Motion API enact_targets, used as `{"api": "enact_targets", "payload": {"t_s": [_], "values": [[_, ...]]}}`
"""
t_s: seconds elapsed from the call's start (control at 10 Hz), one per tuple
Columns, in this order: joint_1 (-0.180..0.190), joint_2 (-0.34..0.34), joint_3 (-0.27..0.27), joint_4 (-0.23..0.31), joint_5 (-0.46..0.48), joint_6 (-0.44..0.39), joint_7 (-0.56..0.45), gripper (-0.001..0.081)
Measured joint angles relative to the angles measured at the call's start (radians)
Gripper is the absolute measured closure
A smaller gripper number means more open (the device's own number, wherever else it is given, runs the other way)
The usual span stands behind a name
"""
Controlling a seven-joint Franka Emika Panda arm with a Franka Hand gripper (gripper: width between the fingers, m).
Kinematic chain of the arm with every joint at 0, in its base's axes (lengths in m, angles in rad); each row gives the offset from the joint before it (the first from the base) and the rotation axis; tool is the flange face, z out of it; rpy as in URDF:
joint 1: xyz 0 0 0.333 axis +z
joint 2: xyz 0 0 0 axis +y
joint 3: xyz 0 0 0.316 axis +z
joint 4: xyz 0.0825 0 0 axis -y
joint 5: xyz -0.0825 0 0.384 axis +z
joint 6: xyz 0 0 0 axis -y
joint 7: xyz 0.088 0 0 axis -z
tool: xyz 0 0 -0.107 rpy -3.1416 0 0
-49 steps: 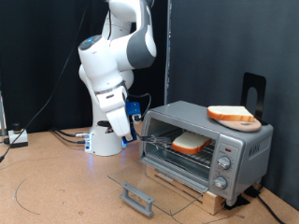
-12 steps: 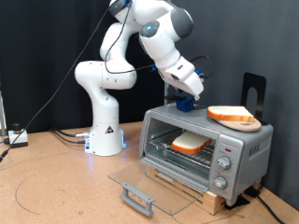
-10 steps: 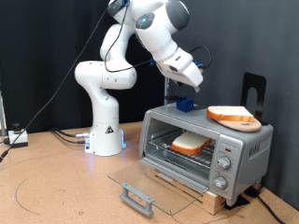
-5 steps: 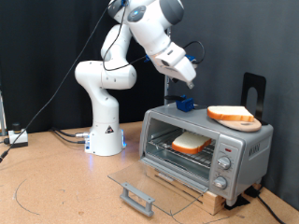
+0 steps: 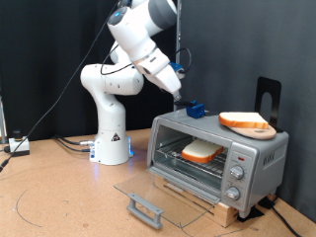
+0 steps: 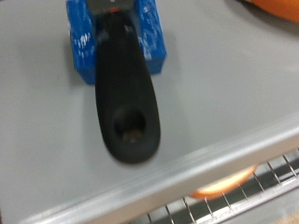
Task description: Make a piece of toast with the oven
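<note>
The silver oven (image 5: 222,148) stands at the exterior view's right with its glass door (image 5: 163,193) folded down flat and the grey bar handle (image 5: 145,208) in front. The piece of toast (image 5: 201,152), pale with a brown crust, lies on the wire rack inside. Its edge also shows in the wrist view (image 6: 224,182), under the oven's top (image 6: 224,84). My gripper (image 5: 180,91) hangs in the air above the oven's top left corner and touches nothing. Its fingers do not show in the wrist view.
A flat orange-brown slice-like piece (image 5: 247,122) lies on the oven's top at the right. A blue block (image 5: 196,110) with a black handle (image 6: 126,93) sits on the top's left part. A black stand (image 5: 268,99) rises behind the oven. Cables (image 5: 74,144) lie by the robot's base.
The arm first stood low by the open oven door, then rose above the oven's top. In the last second it has swung up and towards the exterior view's left, away from the blue block.
</note>
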Motion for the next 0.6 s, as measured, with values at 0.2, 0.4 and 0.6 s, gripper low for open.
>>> {"api": "enact_targets", "payload": {"t_s": [0.2, 0.4, 0.6], "values": [[-0.047, 0.036, -0.041, 0.003, -0.024, 0.014, -0.053, -0.0003], [-0.094, 0.073, -0.061, 0.017, -0.06, 0.045, -0.112, -0.0003], [-0.14, 0.125, -0.066, 0.044, -0.088, 0.083, -0.163, -0.0003]]}}
